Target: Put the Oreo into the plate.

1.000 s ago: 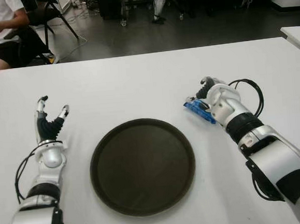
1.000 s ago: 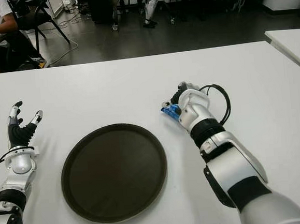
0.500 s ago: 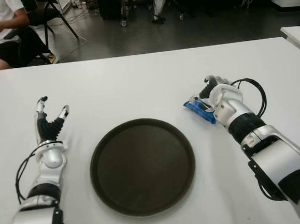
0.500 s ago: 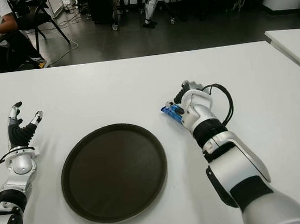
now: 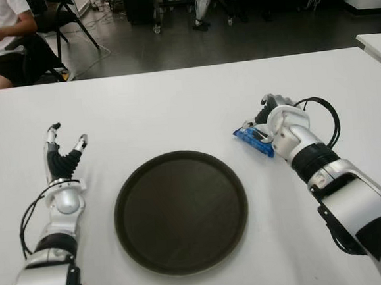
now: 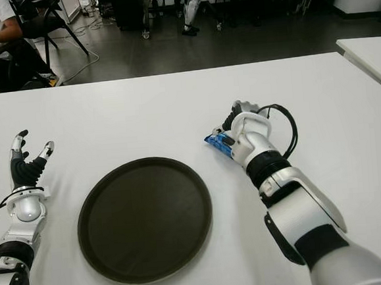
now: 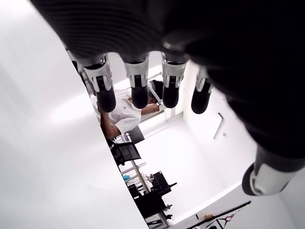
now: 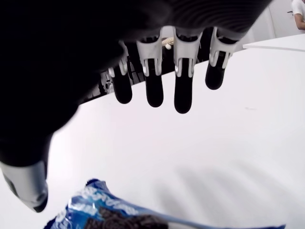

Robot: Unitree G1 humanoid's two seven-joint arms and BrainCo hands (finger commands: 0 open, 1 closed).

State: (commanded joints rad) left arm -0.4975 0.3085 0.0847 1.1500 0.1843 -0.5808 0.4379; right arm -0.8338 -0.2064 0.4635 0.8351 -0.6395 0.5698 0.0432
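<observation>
Your right hand [image 5: 276,119] hovers over the blue Oreo packet [image 5: 253,141], fingers [image 8: 183,90] extended, gripping nothing. The packet lies on the white table [image 5: 175,111], just right of the round dark brown plate [image 5: 181,210]. Left hand [image 5: 63,162] shows left of the plate, fingers spread.

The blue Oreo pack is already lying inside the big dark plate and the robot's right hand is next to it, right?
Not quite. The Oreo pack is not in the plate; it lies on the white table, off the plate's right side, as the left eye view shows. The right robot hand really is next to it, fingers open above the pack in the right wrist view.
</observation>
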